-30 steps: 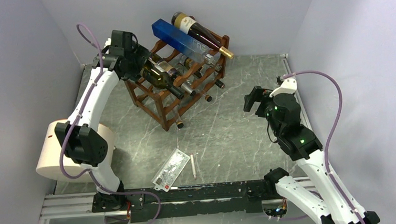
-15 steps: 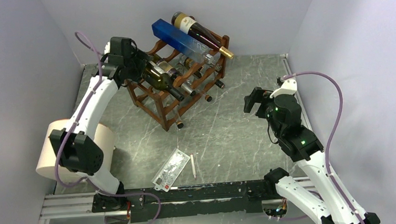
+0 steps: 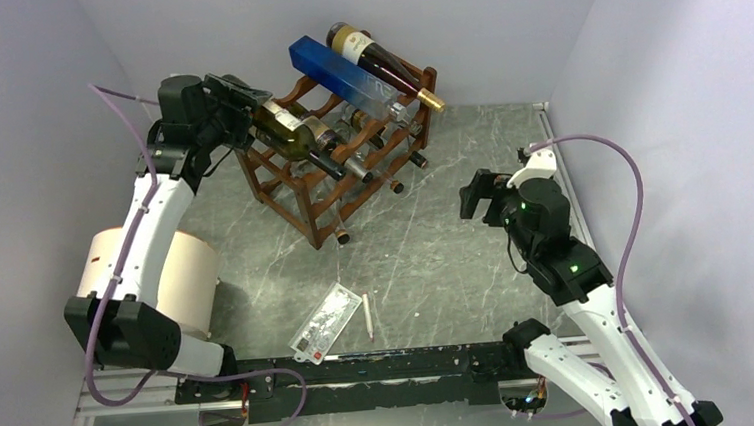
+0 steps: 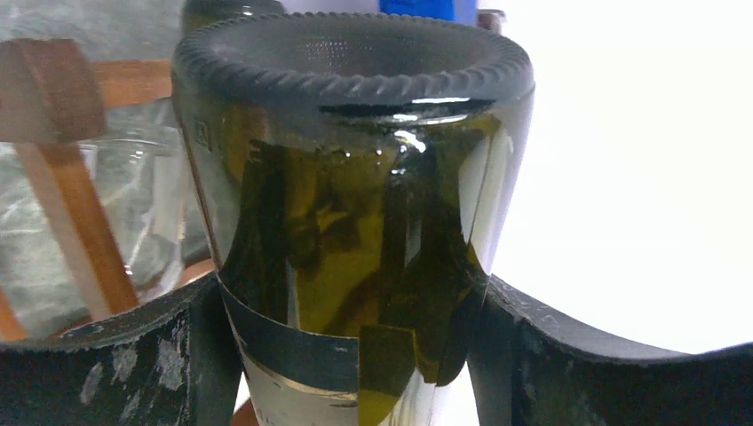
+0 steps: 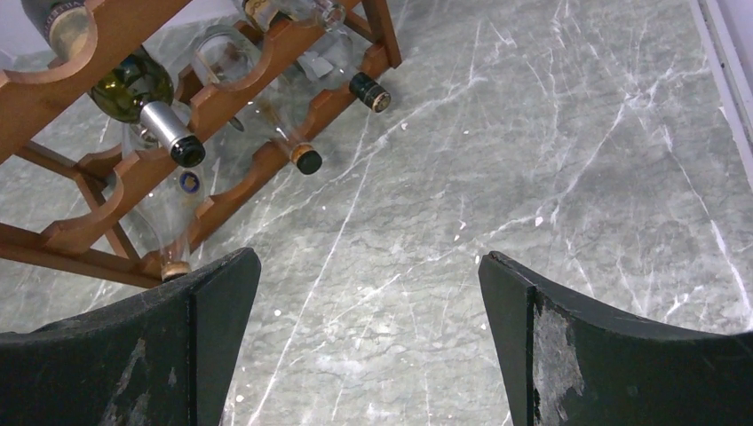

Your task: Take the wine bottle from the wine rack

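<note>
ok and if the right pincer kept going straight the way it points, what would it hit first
Most likely the wine rack: the open right pincer aims nearly level, towards the rack's right end. Depth is hard to judge.

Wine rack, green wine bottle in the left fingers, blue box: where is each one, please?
green wine bottle (image 3: 277,125): top external view, its body.
wine rack (image 3: 310,223): top external view, near corner post.
blue box (image 3: 328,68): top external view, blue upper face.
</note>
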Robot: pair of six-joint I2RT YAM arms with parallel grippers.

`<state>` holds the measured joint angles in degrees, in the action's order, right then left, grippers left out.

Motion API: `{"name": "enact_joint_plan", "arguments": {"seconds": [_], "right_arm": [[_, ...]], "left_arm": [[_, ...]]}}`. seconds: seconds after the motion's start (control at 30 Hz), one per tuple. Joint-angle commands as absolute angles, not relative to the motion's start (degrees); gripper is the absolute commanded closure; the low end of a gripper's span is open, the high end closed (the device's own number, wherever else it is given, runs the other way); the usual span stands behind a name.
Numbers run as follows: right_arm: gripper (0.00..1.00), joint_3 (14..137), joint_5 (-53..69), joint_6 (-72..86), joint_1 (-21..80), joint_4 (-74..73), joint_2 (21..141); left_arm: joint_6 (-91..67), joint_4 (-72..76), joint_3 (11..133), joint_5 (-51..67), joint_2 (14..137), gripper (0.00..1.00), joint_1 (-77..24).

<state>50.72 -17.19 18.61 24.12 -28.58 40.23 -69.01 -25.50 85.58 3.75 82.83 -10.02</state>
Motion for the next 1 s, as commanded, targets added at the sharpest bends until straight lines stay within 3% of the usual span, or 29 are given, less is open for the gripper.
{"name": "enact_joint_plan", "arguments": {"seconds": [0.0, 0.23, 0.37, 0.43, 0.63, 0.8, 0.97], "right_arm": [[0.0, 51.4, -16.0, 17.5, 24.5, -24.8, 40.1], [0.0, 48.5, 7.5, 4.6, 24.5, -12.4, 39.8], [0.0, 45.7, 28.1, 2.3, 24.6, 2.2, 42.5], [0.0, 44.4, 32.4, 1.7, 25.1, 9.4, 44.2], [0.01, 41.9, 37.0, -10.8, 29.5, 27.8, 48.9], [0.03, 49.2, 37.5, -33.7, 38.8, 22.6, 55.3], [0.05, 54.7, 26.6, -57.5, 51.3, 14.8, 59.2]], "left_arm": [[-73.5, -13.8, 86.7, 14.4, 79.0, 0.93, -8.1], [-81.8, -1.2, 85.2, 35.7, 80.2, 0.93, -7.7], [-87.2, 13.6, 81.6, 48.0, 80.5, 0.93, -8.7], [-86.6, 17.1, 80.5, 51.5, 80.0, 0.93, -9.5], [-80.3, 8.6, 77.9, 56.5, 77.2, 0.93, -12.8], [-80.2, 5.7, 74.6, 55.4, 74.3, 0.93, -13.2], [-76.9, -2.9, 77.4, 52.9, 74.3, 0.93, -13.2]]}}
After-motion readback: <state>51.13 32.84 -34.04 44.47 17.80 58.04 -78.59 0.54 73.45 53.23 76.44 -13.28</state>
